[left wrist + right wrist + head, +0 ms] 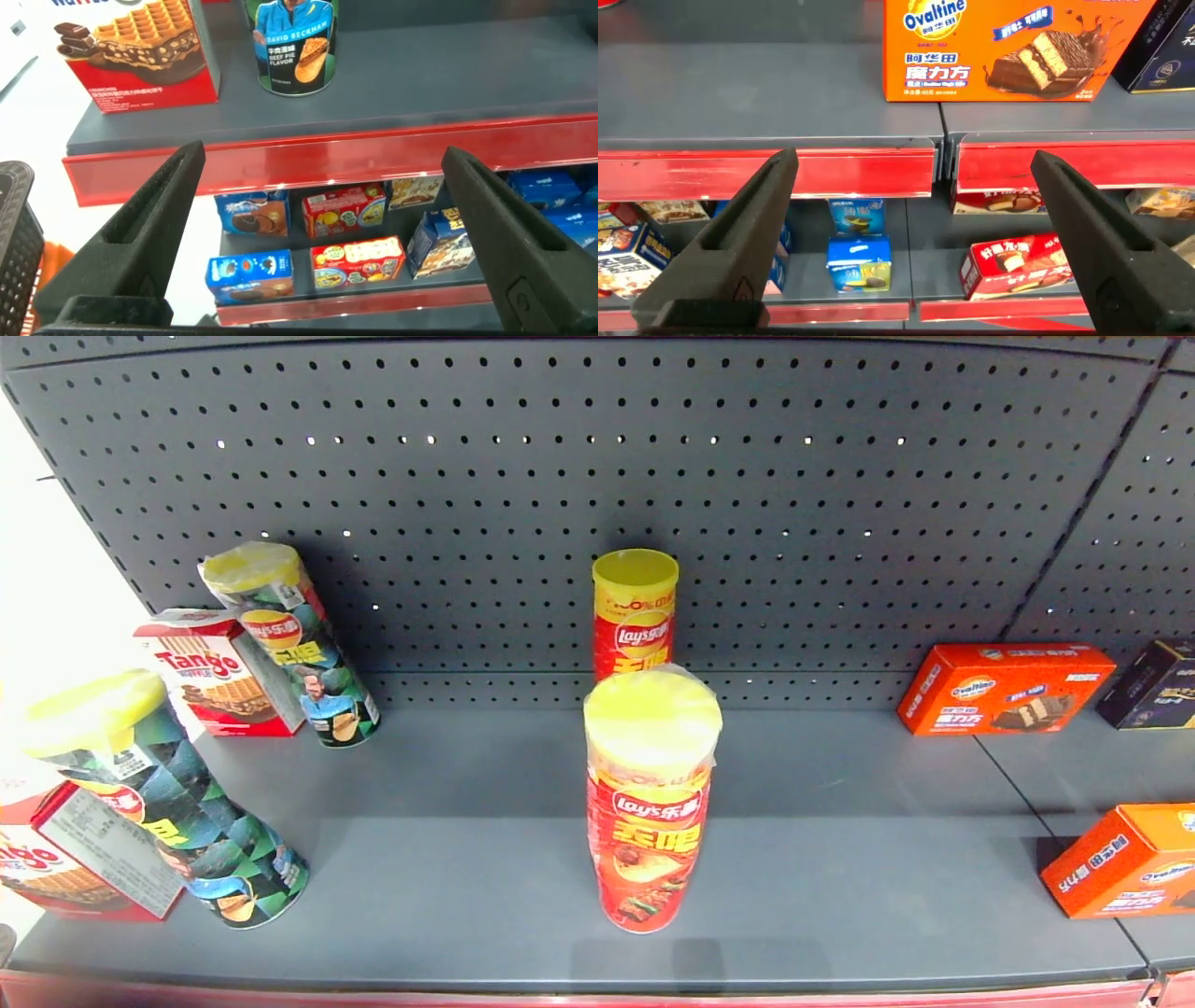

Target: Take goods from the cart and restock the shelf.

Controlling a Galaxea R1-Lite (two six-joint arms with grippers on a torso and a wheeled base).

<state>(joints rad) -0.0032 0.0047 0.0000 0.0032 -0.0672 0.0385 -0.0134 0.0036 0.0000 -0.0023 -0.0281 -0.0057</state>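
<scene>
Two red chip cans (635, 611) (652, 798), two green-patterned chip cans (289, 644) (159, 793), two red wafer boxes (219, 672) (56, 868), two orange chocolate-bar boxes (1004, 686) (1130, 859), one dark box (1158, 683), all on one grey shelf (840, 859)

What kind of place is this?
Likely a shop or mock store: a pegboard-backed shelf with a red front rail, holding crisp cans and snack boxes, more packaged goods below.

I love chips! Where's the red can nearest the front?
In the head view, the front red can stands upright in the middle of the shelf, straight in front of the second red can by the pegboard.
</scene>
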